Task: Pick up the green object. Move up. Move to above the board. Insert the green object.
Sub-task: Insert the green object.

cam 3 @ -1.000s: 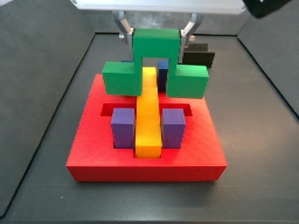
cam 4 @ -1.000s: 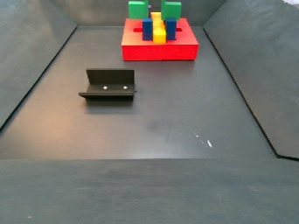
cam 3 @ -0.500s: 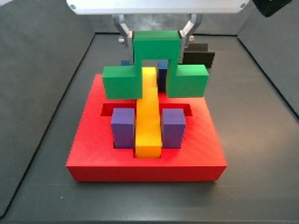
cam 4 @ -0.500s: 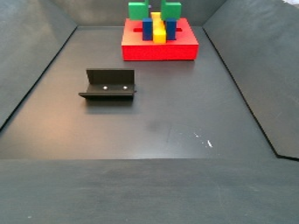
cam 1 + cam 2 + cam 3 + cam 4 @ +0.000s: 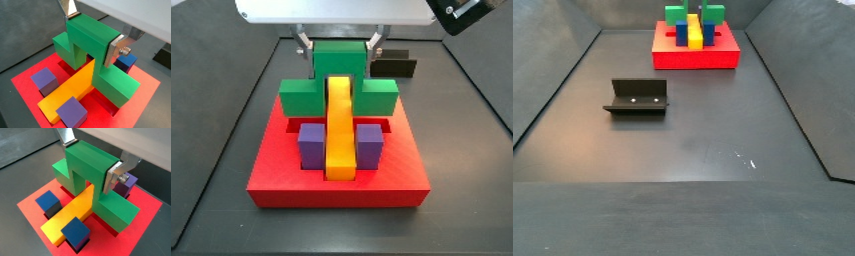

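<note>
hand (image 5: 93,35) | low, at the far end | fingers (image 5: 123,46) clamped

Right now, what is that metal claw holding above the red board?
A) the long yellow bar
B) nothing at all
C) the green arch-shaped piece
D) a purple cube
C. In a wrist view the gripper is clamped on the top of the green object, whose legs straddle the yellow bar on the red board; the purple blocks sit apart from it.
</note>
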Motion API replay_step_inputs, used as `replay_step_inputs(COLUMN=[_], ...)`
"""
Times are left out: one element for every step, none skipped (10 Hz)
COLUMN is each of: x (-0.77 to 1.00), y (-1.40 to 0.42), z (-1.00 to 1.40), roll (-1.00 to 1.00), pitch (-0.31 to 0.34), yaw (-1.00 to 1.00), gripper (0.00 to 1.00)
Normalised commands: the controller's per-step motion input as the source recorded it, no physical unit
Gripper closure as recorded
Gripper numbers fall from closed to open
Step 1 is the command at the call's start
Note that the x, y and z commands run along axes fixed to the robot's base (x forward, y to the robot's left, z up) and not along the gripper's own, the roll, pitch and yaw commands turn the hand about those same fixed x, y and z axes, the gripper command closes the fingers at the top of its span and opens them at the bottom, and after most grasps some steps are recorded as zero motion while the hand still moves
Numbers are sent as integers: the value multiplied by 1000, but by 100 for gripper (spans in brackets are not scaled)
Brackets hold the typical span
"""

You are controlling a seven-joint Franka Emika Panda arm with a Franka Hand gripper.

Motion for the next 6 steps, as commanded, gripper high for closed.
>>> replay_step_inputs(x=[206,94,23,0,0,0], y=[-80,0,0,0,0,0], z=[-131,-217,-257,-234,-51,-17], roll=[0,-47,-39,-9,80,97], pitch=[-96,-107,-110,-103,-14,0], yaw=[0,0,0,0,0,0], gripper=[100,100,100,100,100,100])
